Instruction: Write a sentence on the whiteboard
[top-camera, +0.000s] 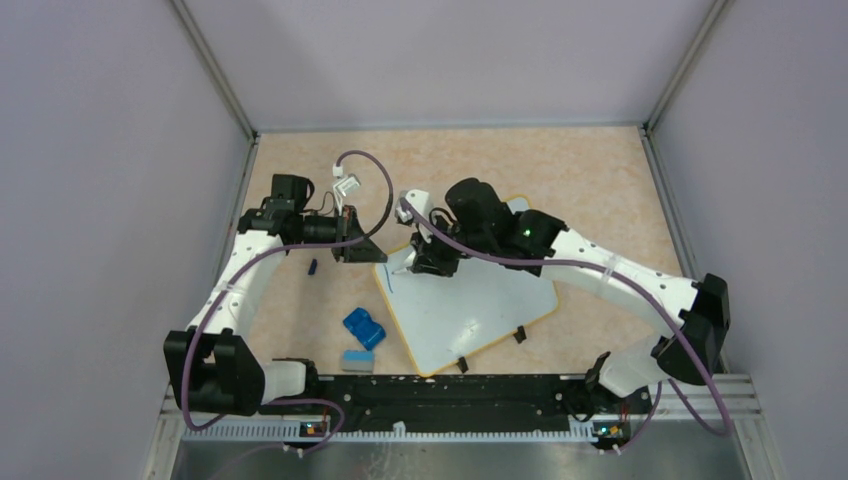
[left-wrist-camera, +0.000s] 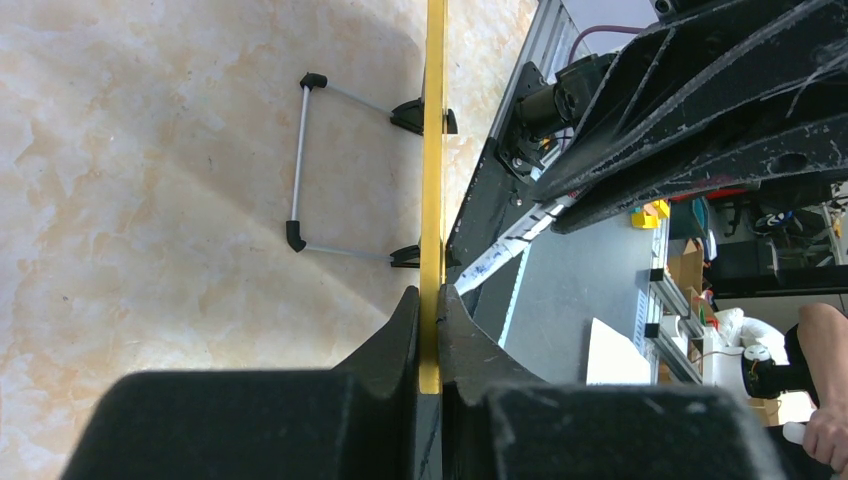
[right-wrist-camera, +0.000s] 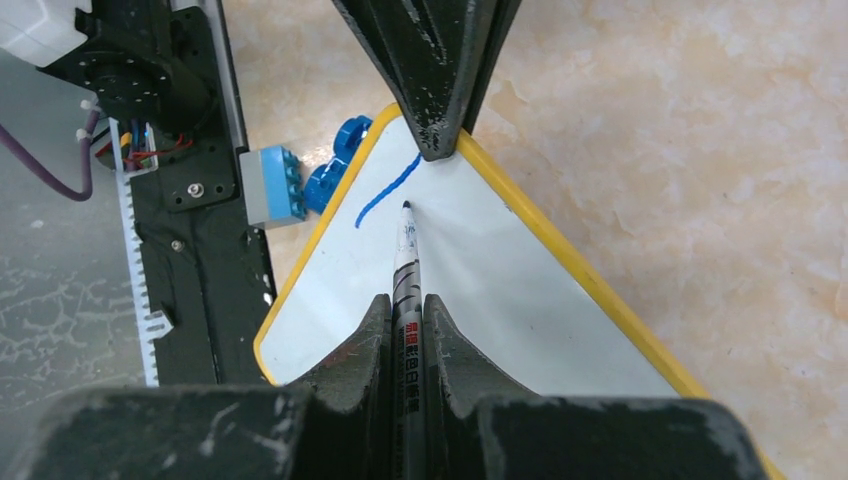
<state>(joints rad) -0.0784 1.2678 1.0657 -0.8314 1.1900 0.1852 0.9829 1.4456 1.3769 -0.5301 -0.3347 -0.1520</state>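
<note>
At the right gripper: pressed together on the barrel of a marker, one finger on each side, with the tip pointing away from the wrist. Tip placed over the white face of the whiteboard, just beside the near end of a short curved blue stroke. Contact between tip and surface not determinable.

At the left gripper: pinched shut on the thin yellow rim of the whiteboard, seen edge-on between the fingertips. In the right wrist view, the same grip seen at the board corner, just beyond the far end of the stroke.

Outward from the grips: whiteboard held up above the marbled table between the two arms, turned at an angle to the table edges, held corner toward the left arm. Two black clips on the edge nearest the arm bases. In the left wrist view, joined to a thin wire stand on the table side of the board.

Just off the left edge of the board: a blue toy block, with a pale blue-grey block close beside it toward the bases. Near the left gripper on the table: a small dark blue item, too small to identify.
</note>
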